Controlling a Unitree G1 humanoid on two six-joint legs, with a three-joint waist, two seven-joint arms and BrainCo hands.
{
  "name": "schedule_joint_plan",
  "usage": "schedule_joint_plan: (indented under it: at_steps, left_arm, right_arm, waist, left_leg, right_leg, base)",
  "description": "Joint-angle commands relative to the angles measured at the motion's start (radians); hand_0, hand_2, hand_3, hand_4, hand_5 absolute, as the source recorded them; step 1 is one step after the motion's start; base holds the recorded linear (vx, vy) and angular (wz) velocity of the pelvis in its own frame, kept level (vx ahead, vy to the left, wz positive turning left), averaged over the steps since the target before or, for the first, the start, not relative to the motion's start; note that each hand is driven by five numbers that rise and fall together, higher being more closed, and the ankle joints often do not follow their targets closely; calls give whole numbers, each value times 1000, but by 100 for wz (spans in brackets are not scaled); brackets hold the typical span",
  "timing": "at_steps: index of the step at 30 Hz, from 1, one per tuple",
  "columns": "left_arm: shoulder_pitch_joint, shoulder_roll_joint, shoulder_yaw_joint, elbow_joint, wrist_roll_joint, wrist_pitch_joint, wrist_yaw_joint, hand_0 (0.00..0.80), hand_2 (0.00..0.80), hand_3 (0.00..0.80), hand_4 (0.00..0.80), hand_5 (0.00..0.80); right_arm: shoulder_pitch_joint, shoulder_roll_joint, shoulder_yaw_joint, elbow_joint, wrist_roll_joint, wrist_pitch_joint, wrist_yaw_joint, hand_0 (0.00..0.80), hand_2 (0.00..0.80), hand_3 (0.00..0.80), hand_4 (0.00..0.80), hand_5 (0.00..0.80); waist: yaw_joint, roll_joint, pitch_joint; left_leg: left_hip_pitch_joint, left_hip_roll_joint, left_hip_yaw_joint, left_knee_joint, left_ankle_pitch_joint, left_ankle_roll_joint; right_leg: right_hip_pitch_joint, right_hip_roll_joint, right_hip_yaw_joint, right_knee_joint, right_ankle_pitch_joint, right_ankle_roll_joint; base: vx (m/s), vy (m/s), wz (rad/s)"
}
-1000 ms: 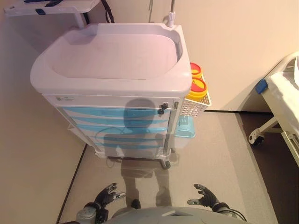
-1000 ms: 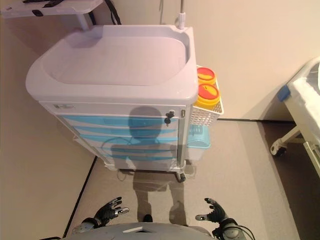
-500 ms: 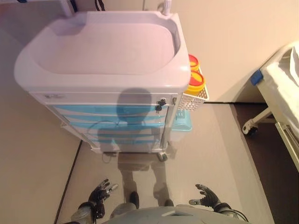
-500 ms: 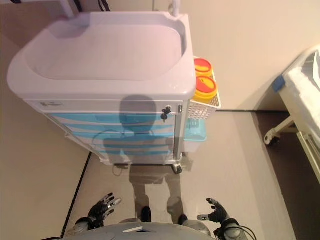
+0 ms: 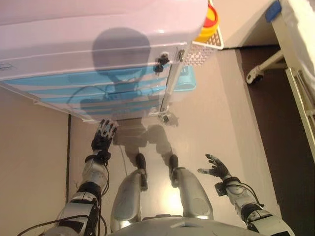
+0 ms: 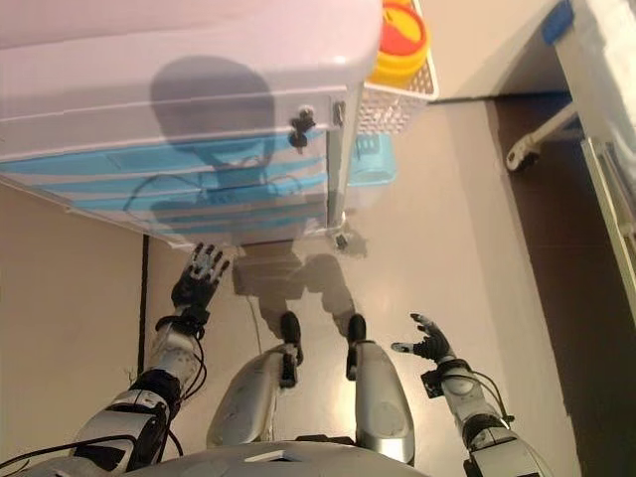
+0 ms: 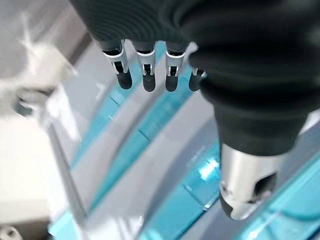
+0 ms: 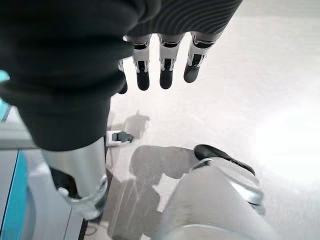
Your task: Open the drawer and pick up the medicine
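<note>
Fingers of the left hand (image 5: pixel 102 136) are straight and spread, holding nothing, raised toward the lowest of the cart's blue drawers (image 5: pixel 93 93) but short of them; in the left wrist view the dark tips point at the blue drawer fronts with a gap between. All the drawers sit flush in the white medical cart (image 5: pixel 74 49) — none is pulled out — and no medicine shows in any view, so where it lies cannot be told. A small dark lock knob (image 5: pixel 160 62) sits on the cart's front at its right end, above the drawers. On the cart's right side hangs a white mesh basket (image 5: pixel 203 51) with a yellow container with a red lid (image 5: pixel 208 24) in it, and a light blue bin (image 5: pixel 185 81) sits lower on that same side. The right hand (image 5: pixel 214 168) hangs well away from the cart, to its right and lower, fingers loosely open and empty, over the beige floor (image 5: pixel 221 108). Farther right of the cart stands a white bed frame (image 5: pixel 295 59) on a caster.
</note>
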Motion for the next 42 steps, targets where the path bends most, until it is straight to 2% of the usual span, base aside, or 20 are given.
schedule_joint_plan:
  at_steps: [1, 3, 4, 13, 17, 20, 21, 22, 23, 24, 25, 27, 28, 31, 36, 40, 42]
  left_arm:
    - [-42, 40, 40, -92, -166, -60, -63, 0, 0, 0, 0, 0]
    - [-79, 64, 60, -98, -219, -55, -84, 0, 0, 0, 0, 0]
    - [-98, 74, 69, -103, -250, -54, -95, 0, 0, 0, 0, 0]
    - [-290, 165, 146, -135, -483, -21, -194, 0, 0, 0, 0, 0]
    - [-363, 181, 155, -188, -551, -20, -308, 0, 0, 0, 0, 0]
    - [-389, 179, 135, -288, -548, -7, -439, 0, 0, 0, 0, 0]
    - [-394, 174, 121, -322, -541, -6, -480, 66, 66, 66, 66, 66]
    - [-400, 171, 108, -357, -530, -8, -516, 267, 267, 267, 267, 267]
    - [-400, 170, 106, -363, -527, -9, -522, 355, 355, 355, 355, 355]
    - [-403, 166, 93, -399, -517, -10, -549, 477, 477, 477, 477, 477]
    - [-405, 163, 78, -443, -499, -10, -580, 546, 546, 546, 546, 546]
    - [-396, 155, 62, -511, -454, -15, -611, 800, 800, 800, 800, 800]
    - [-388, 153, 55, -546, -429, -11, -627, 800, 800, 800, 800, 800]
    - [-359, 145, 46, -612, -381, 4, -670, 800, 800, 800, 800, 800]
    - [-233, 144, 32, -768, -374, 85, -708, 800, 800, 800, 800, 800]
    - [-43, 85, 24, -853, -380, 198, -757, 800, 800, 800, 800, 800]
    - [102, 31, 19, -860, -385, 288, -789, 800, 800, 800, 800, 800]
  right_arm:
    - [62, -34, 51, -88, 52, -29, -14, 0, 0, 0, 0, 0]
    - [75, -39, 57, -104, 56, -27, -15, 0, 0, 0, 0, 0]
    - [85, -41, 60, -114, 56, -23, -17, 0, 0, 0, 0, 0]
    - [147, -51, 102, -160, 55, -27, -39, 0, 0, 0, 0, 0]
    - [172, -47, 121, -164, 48, -34, -56, 0, 0, 0, 0, 0]
    - [193, -49, 129, -171, 31, -40, -57, 0, 0, 0, 0, 0]
    - [198, -51, 130, -173, 26, -42, -57, 0, 0, 0, 0, 0]
    - [203, -54, 130, -176, 19, -42, -55, 0, 0, 0, 0, 0]
    - [204, -54, 129, -177, 18, -42, -55, 0, 0, 0, 0, 0]
    - [206, -56, 128, -178, 12, -43, -54, 0, 0, 0, 0, 0]
    - [209, -60, 130, -183, 3, -44, -53, 0, 0, 0, 0, 0]
    - [215, -63, 126, -192, -15, -42, -51, 0, 0, 0, 0, 0]
    - [220, -66, 123, -201, -25, -39, -52, 0, 0, 0, 0, 0]
    - [230, -71, 119, -222, -50, -29, -50, 0, 0, 0, 0, 0]
    - [239, -75, 114, -268, -78, 10, -45, 0, 0, 0, 0, 0]
    - [239, -61, 110, -294, -128, 49, -43, 0, 0, 0, 0, 0]
    - [236, -51, 101, -310, -152, 78, -40, 0, 0, 0, 0, 0]
  waist:
    - [-28, -18, -36]
    - [-39, -25, -35]
    - [-44, -20, -37]
    - [-92, -44, -42]
    - [-105, -51, -45]
    - [-105, -51, -43]
    - [-103, -49, -41]
    - [-103, -47, -39]
    - [-102, -47, -39]
    - [-100, -43, -35]
    - [-98, -38, -30]
    - [-92, -29, -24]
    - [-89, -31, -19]
    - [-75, -22, -13]
    - [-25, -7, -15]
    - [29, 0, -37]
    - [69, 3, -55]
  left_leg:
    - [-74, -38, 19, 183, -195, 70]
    - [-100, -28, 25, 220, -211, 70]
    - [-100, -23, 15, 243, -251, 66]
    - [-194, 9, 42, 394, -312, 66]
    - [-210, 16, 45, 447, -329, 63]
    - [-212, 14, 42, 471, -321, 55]
    - [-210, 13, 41, 476, -318, 53]
    - [-207, 10, 40, 476, -314, 51]
    - [-205, 10, 40, 475, -314, 51]
    - [-200, 5, 38, 473, -308, 50]
    - [-194, 0, 37, 471, -301, 49]
    - [-178, -13, 32, 457, -289, 48]
    - [-177, -21, 41, 447, -256, 52]
    - [-149, -38, 29, 424, -243, 51]
    - [-71, -79, -20, 329, -223, 50]
    - [4, -100, -74, 228, -204, 38]
    - [60, -95, -113, 165, -178, 21]
  right_leg:
    - [-79, 2, 11, -52, 107, 36]
    - [-96, 5, 22, -42, 107, 37]
    - [-96, 11, 28, -26, 80, 43]
    - [-157, 18, 57, 16, 84, 36]
    - [-159, 19, 67, 29, 82, 32]
    - [-149, 20, 71, 30, 83, 31]
    - [-144, 20, 71, 30, 83, 31]
    - [-138, 20, 72, 28, 83, 31]
    - [-135, 20, 72, 28, 83, 31]
    - [-127, 21, 74, 25, 83, 30]
    - [-120, 21, 74, 25, 82, 30]
    - [-100, 19, 75, 18, 83, 29]
    - [-94, 13, 72, 7, 104, 25]
    - [-57, 11, 66, 2, 95, 24]
    - [39, 7, 37, -7, 56, 17]
    - [131, 5, -5, -29, 20, 3]
    - [203, 9, -34, -57, 1, -8]
  base:
    - [-14, 51, -28]
    - [50, 70, -34]
    - [110, 95, -26]
    - [33, 50, -20]
    - [57, 20, -4]
    - [49, -5, 1]
    - [49, -4, 3]
    - [31, -1, 1]
    - [0, 0, 0]
    - [0, 0, 0]
    - [0, 0, 0]
    - [-31, 3, 3]
    - [-72, -24, 5]
    - [-23, -31, 8]
    - [-25, -100, 16]
    - [-46, -192, 23]
    - [-13, -295, 35]
